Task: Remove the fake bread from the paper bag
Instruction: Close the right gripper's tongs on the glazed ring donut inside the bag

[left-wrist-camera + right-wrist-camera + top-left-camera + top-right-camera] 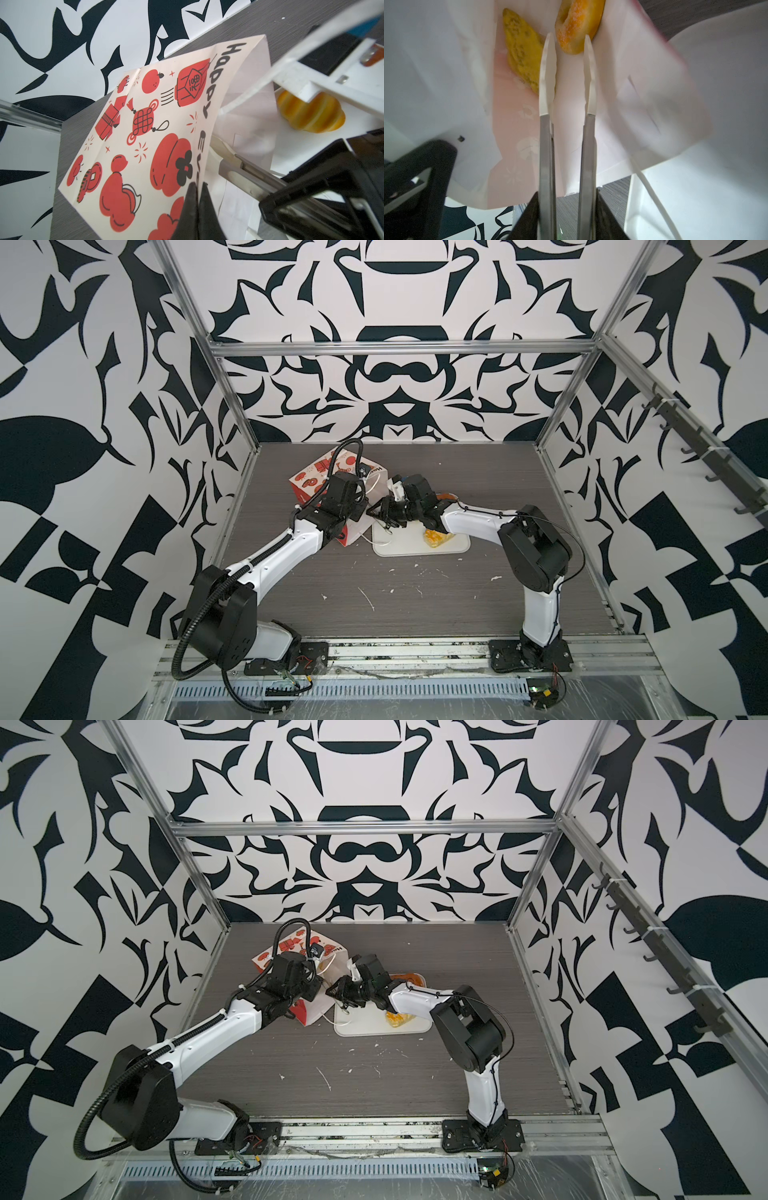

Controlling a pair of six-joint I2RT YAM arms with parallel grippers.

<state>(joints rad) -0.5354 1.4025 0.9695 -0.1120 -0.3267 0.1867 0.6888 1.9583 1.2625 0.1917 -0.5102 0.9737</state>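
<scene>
1. Right gripper (568,216) is clamped on a pair of tongs (588,145). Their white tips (548,72) stand a narrow gap apart with nothing between them.
2. Left gripper (197,187) is pinched tight on the rim of the paper bag (133,135), at its printed wall, which seems to lift the mouth open.
3. In both top views the bag lies on its side at the far left of the table (415,605). Its mouth faces right, toward a white tray (415,549), and the tongs reach in from that side.
4. Inside, a doughnut (578,25) sits just ahead of the tips, deeper to the left. One tip overlaps its rim, but I cannot tell whether they touch.
5. A triangular piece (522,54) lies beside the doughnut, its long axis roughly along the tongs.
6. One croissant (309,112) is out, resting on the tray to the right of the bag.
7. The doughnut lies almost on the tongs' own line, so the right arm is the one placed for it. It likely needs a wider gap, a short push leftward to straddle the ring, then a squeeze.
</scene>
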